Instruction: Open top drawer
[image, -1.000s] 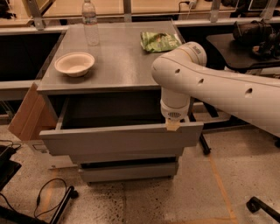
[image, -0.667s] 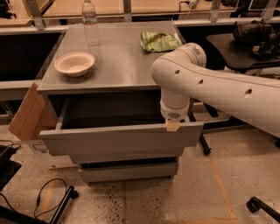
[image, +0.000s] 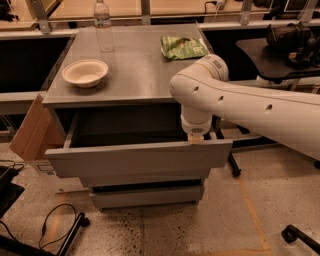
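The top drawer (image: 135, 159) is pulled well out of the grey cabinet; its wide flat grey front faces me and the dark tray inside looks empty. My white arm reaches in from the right and bends down at the wrist. The gripper (image: 195, 139) sits at the top edge of the drawer front, right of its middle, mostly hidden under the wrist. Two shorter grey drawer fronts (image: 147, 195) sit below, closed.
On the cabinet top (image: 145, 75) stand a white bowl (image: 85, 73), a clear water bottle (image: 102, 24) and a green snack bag (image: 182, 47). A cardboard box (image: 30, 131) leans at the left. A black cable and stand (image: 65, 232) lie on the floor. Dark chair at right (image: 292, 47).
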